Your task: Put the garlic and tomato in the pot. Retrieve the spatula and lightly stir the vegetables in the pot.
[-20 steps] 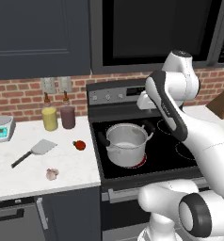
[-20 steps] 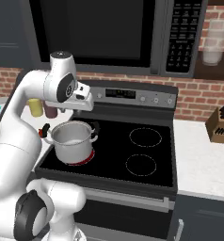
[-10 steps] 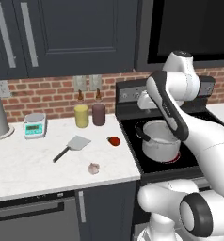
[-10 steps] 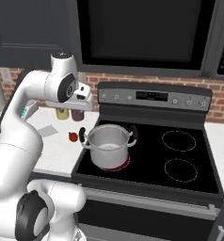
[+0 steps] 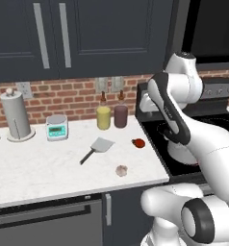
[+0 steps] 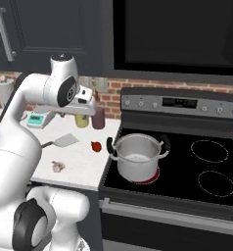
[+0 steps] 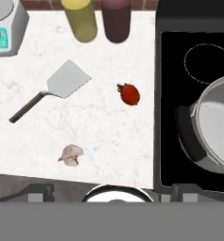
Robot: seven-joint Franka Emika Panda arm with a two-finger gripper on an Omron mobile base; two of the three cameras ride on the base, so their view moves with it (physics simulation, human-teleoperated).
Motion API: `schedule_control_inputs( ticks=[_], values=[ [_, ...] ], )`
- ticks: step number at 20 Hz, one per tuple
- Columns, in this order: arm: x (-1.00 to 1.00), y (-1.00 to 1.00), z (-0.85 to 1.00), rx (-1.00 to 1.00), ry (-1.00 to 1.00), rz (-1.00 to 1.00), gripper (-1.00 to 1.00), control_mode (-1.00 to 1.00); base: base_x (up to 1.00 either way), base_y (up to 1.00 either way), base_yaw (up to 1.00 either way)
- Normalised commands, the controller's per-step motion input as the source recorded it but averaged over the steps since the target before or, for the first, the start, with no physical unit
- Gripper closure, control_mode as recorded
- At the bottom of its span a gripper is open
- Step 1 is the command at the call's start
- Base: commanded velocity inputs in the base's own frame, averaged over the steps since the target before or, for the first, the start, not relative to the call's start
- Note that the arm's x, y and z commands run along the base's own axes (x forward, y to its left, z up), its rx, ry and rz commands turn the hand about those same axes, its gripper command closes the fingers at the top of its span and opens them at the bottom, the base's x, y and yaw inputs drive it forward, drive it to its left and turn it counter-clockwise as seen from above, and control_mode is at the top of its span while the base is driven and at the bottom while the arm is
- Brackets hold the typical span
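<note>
The pale garlic (image 7: 70, 155) lies near the counter's front edge, also seen from the base (image 5: 121, 170) (image 6: 58, 166). A small red tomato (image 7: 129, 94) (image 5: 138, 142) (image 6: 95, 146) rests close to the stove's edge. The spatula (image 7: 67, 81) (image 5: 98, 147) (image 6: 64, 140) lies flat on the counter, handle toward the front left. The steel pot (image 6: 138, 157) (image 7: 218, 123) stands on the stove's front left burner with nothing visible inside; in the left base view the arm covers most of it. My gripper (image 7: 110, 190) (image 6: 81, 109) (image 5: 146, 105) hangs high above the counter, open, holding nothing.
A yellow bottle (image 7: 80, 20) and a dark red bottle (image 7: 116, 19) stand at the brick wall, with a small scale (image 5: 57, 127) and a paper towel roll (image 5: 15, 115) further left. The black stove (image 6: 206, 162) lies right of the white counter (image 5: 39, 168).
The base has driven left, so the whole picture has slid right and more counter has come into view. The arm keeps its raised pose; nothing on the counter has moved.
</note>
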Motion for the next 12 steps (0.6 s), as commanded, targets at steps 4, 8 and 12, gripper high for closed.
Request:
schedule_control_inputs(
  ticks=[4,8,12],
  values=[
    [0.00,0.00,0.00,0.00,0.00,0.00,-1.00,1.00,0.78,0.15,0.00],
    [0.01,0.05,0.00,0.00,0.00,0.00,-1.00,-1.00,0.36,0.17,0.00],
    [0.00,0.38,-0.31,-0.03,0.00,0.00,-1.00,-1.00,0.00,0.00,0.00]
  ],
)
